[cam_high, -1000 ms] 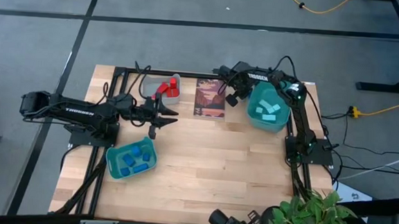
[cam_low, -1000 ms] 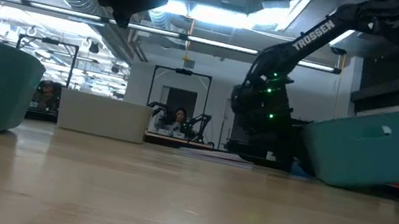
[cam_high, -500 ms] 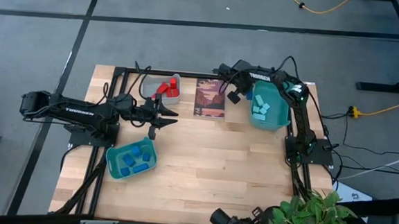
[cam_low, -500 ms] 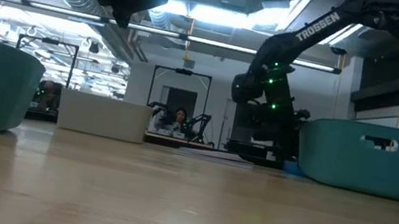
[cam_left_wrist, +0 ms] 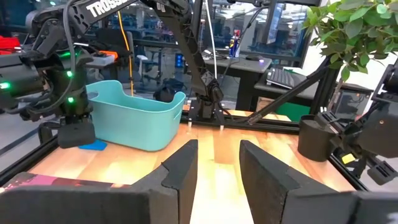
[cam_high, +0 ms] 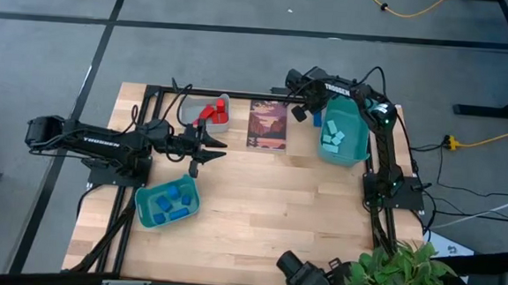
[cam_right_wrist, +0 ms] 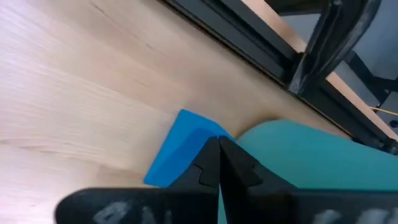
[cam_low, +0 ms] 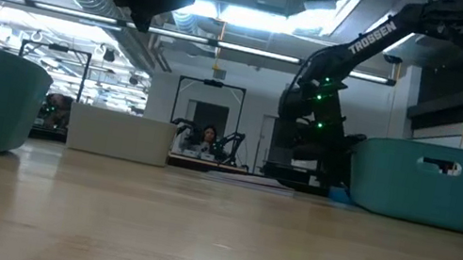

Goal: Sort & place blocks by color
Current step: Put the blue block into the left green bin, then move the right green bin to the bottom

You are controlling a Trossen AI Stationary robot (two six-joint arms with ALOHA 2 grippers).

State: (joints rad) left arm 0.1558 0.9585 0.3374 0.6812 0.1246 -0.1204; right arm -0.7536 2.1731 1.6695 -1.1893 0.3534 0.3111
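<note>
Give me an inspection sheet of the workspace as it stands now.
Surface: wooden table, bare across the middle.
Job's things: light cyan blocks in the teal bin by the right arm; dark blue blocks in the teal bin near the left arm; red blocks in the grey bin; one blue block on the table against the right bin.
Clutter: dark picture card at the far edge.
Grippers: left end effector open, empty, beside the grey bin; right end effector shut, beside its bin.
Cables: yellow cable on the floor.
Surroundings: potted plant at the near right corner.
</note>
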